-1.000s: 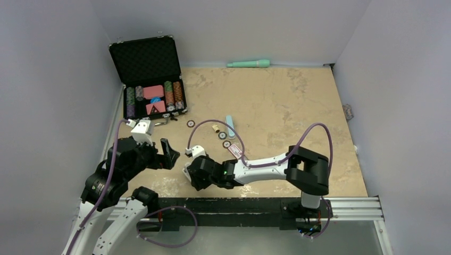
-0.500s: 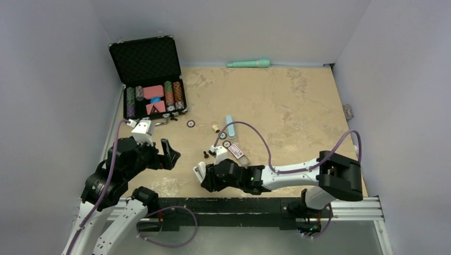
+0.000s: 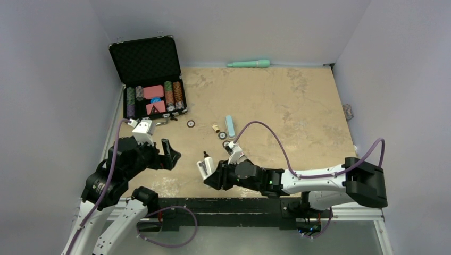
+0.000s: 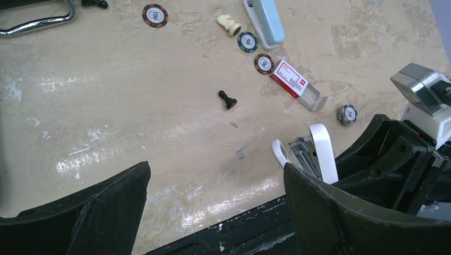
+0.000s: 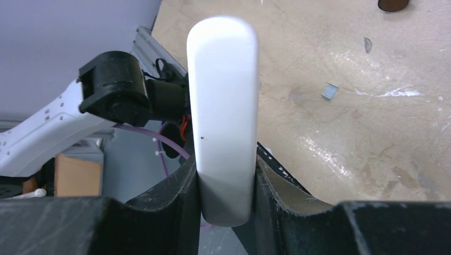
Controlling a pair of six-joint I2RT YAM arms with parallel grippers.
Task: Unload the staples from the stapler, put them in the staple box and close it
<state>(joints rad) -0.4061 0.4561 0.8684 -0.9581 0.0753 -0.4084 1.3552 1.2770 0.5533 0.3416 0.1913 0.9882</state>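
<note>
Right pincer (image 5: 226, 183) is clamped on the white stapler (image 5: 223, 106), its jaws pressed against the two sides of the smooth rounded body, which stands up between them. In the left wrist view the stapler seems hinged open, with its metal magazine (image 4: 302, 153) showing beside the white cover. Whether any staples sit in the channel is too small to tell. The stapler is held low over the table (image 3: 287, 101), close to the near edge.

Just ahead of the jaws a small grey staple piece (image 5: 330, 91) lies loose on the surface. A little further out lies a black pawn (image 4: 227, 99) on its side, then the staple box (image 4: 294, 85) with its flap open. Poker chips (image 4: 264, 63) and a blue stapler (image 4: 263, 21) lie beyond that. Well off to the left, the left pincer (image 3: 167, 154) hovers with its fingers spread wide, holding nothing. The poker case (image 3: 149, 74) stands furthest away, behind it.

The main risk, as I judge it, is the grip itself. The jaws meet a slick curved shell, so a tug on the magazine could twist the stapler or slide it out. Working this close to the edge, freed staples could drop off the table and be lost. If the left pincer comes in to help, it crosses the right arm's reach and could strike it or knock the pawn away.
</note>
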